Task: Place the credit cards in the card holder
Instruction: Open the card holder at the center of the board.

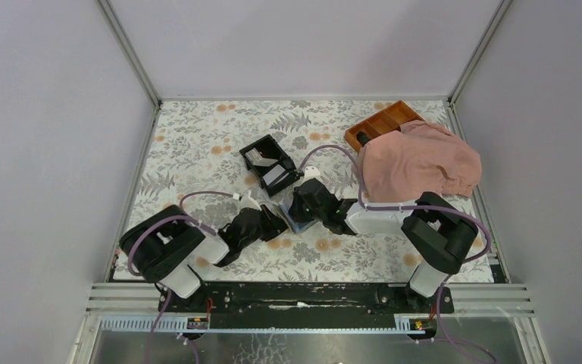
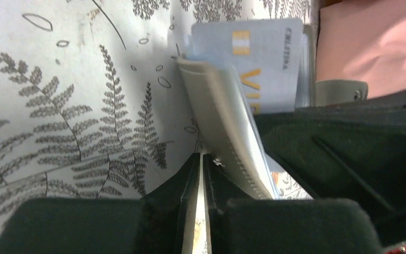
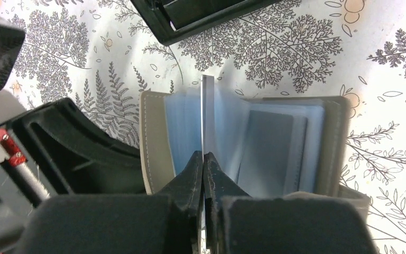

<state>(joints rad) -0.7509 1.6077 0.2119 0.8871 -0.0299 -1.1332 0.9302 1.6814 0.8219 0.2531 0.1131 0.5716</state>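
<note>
Left gripper [image 2: 201,156]: closest to the bases, down low on the holder's left side. Jaws are only a crack apart with a pale sliver in the gap, and honestly I can't tell if they're pinching anything.
Holder [image 3: 149,132]: lying open on the table [image 1: 197,144] between the two grippers. Grey cover with a stitched edge, bluish clear sleeves inside. The left flap is tipped up right beside the left fingertips.
Right gripper [image 3: 204,154]: comes in from the right, sitting over the middle of the holder with its jaws clamped tight on a card.
Card [image 2: 267,58]: pale, with a gold chip and orange lettering. It's held up on edge over the holder's fold, in among the sleeves, and its top pokes out past the raised flap. Can't tell if it's actually in a sleeve.
Box [image 3: 217,18]: black, two compartments, just past the holder, with some white bits inside.
Cloth [image 1: 420,163]: pink, bunched up at the far right and draped over part of the tray.
Tray [image 1: 394,114]: orange-brown, divided, in the far right corner, half hidden under the cloth.
</note>
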